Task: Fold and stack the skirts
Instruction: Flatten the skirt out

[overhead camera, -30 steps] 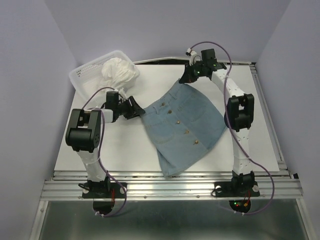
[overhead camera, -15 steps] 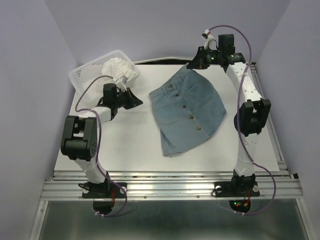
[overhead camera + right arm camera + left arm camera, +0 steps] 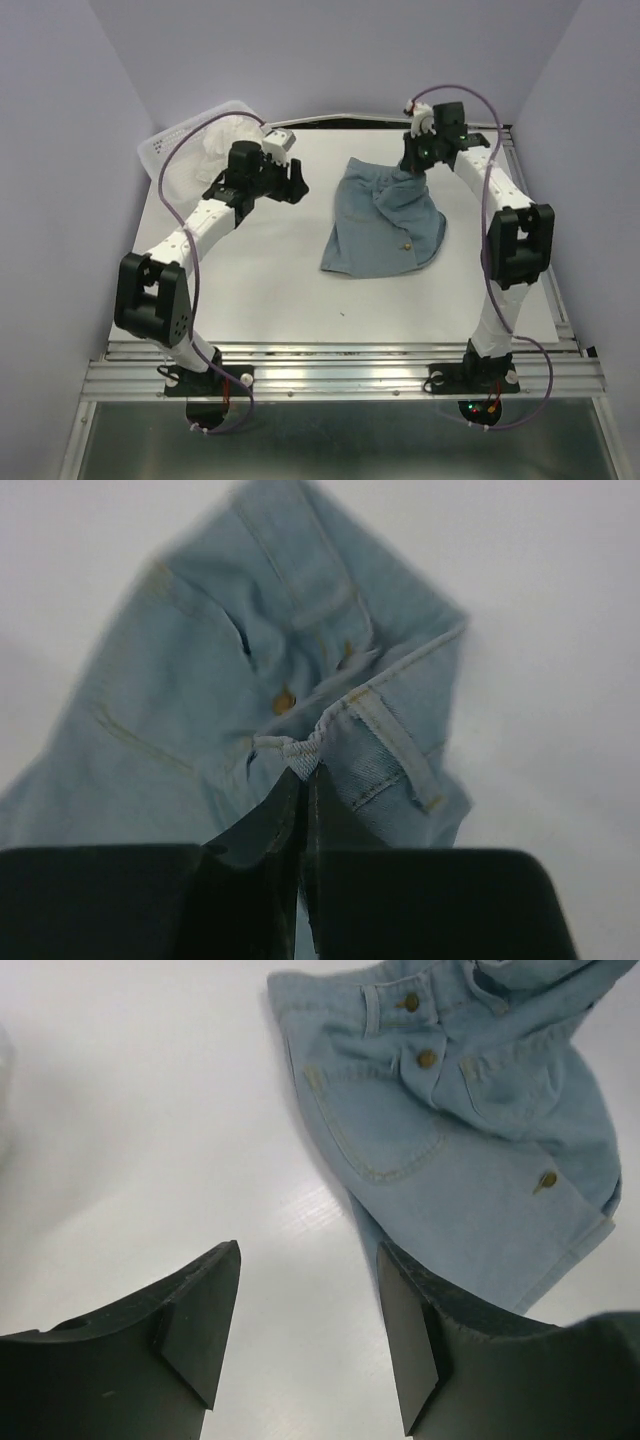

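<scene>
Pinching waistband corner of blue skirt, right gripper clamps tight on cloth. Skirt hangs bunched, hem resting on table right of centre. Left gripper gapes wide, empty, over bare table just beside skirt's left edge. White skirt heaped in basket, far left. Best move, by my reckoning: left takes opposite waistband corner, both draw cloth taut, lay flat before folding; mind buttons.
</scene>
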Controlling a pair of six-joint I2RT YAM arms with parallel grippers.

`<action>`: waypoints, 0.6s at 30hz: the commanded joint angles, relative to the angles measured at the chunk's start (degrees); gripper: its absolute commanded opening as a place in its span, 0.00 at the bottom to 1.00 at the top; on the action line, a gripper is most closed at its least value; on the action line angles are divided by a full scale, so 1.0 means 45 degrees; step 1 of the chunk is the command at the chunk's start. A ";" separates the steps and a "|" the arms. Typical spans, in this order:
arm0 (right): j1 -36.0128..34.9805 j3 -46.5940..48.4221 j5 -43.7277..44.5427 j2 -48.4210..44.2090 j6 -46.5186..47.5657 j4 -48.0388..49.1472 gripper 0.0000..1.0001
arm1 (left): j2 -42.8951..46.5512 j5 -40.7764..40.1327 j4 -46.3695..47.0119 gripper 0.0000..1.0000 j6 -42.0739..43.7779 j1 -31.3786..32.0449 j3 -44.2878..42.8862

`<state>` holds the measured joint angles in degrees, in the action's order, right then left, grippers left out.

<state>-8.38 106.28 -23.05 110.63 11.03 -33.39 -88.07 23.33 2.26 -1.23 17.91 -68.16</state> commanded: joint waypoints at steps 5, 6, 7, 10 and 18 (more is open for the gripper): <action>0.0476 -0.3712 0.4065 0.0632 0.1065 0.0191 0.01 | -0.2612 -0.1277 -0.1164 0.69 -0.0272 0.2190 -0.1313; 0.0669 -0.4005 0.4492 0.0534 0.1104 0.0251 0.01 | -0.3409 -0.1395 -0.1437 0.69 -0.0311 0.2327 -0.1569; 0.0903 -0.4066 0.4729 0.0475 0.1085 0.0309 0.01 | -0.3803 -0.1609 -0.1692 0.68 -0.0331 0.2464 -0.1823; 0.1451 -0.4145 0.5083 0.0416 0.1240 0.0310 0.01 | -0.4626 -0.1982 -0.2533 0.60 -0.0331 0.2699 -0.2022; 0.1902 -0.4127 0.4420 0.0941 0.1280 0.0116 0.01 | -0.4531 -0.0947 -0.2476 0.60 0.0019 0.3245 -0.1298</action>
<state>0.30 87.50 -3.25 113.91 16.19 -32.60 -111.55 16.51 -9.23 -2.44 30.81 -73.84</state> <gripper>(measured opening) 0.044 0.554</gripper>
